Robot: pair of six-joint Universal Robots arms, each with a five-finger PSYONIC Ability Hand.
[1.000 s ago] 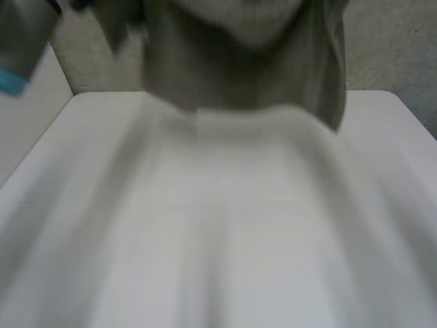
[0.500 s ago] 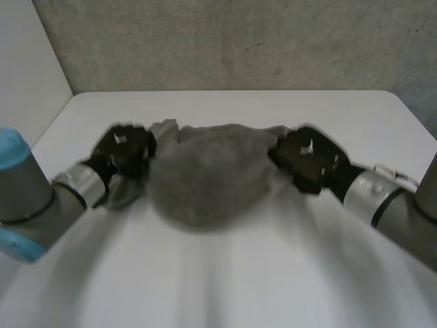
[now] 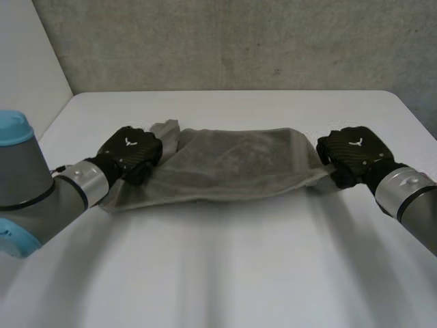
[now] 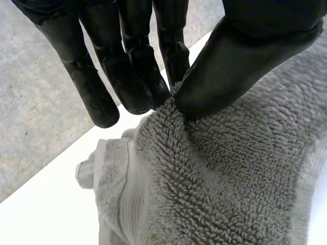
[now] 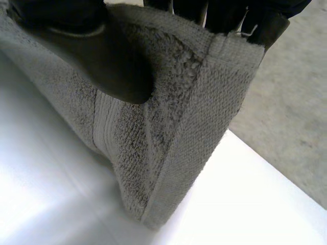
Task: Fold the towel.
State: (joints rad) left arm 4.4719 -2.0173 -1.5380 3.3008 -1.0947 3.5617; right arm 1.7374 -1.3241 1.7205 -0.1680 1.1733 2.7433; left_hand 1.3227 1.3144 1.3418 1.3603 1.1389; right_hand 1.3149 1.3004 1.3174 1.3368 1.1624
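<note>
A grey towel (image 3: pixel 232 167) lies stretched across the white table (image 3: pixel 225 266) between my two hands. My left hand (image 3: pixel 128 156) holds its left end, pinching the terry cloth (image 4: pixel 225 178) between thumb (image 4: pixel 230 66) and fingers (image 4: pixel 127 76). At the towel's right end my right hand (image 3: pixel 351 156) grips a corner, the thumb (image 5: pixel 97 56) pressing the hemmed cloth (image 5: pixel 168 132) against the fingers behind it. The corner hangs down from that hand to the tabletop.
A grey wall (image 3: pixel 239 44) rises behind the table's far edge. A white panel (image 3: pixel 27 61) stands at the far left. Bare tabletop lies in front of the towel and beyond it.
The towel came down from close before the camera to the table. My right hand moved outward, pulling the bunched cloth out into a long flat band.
</note>
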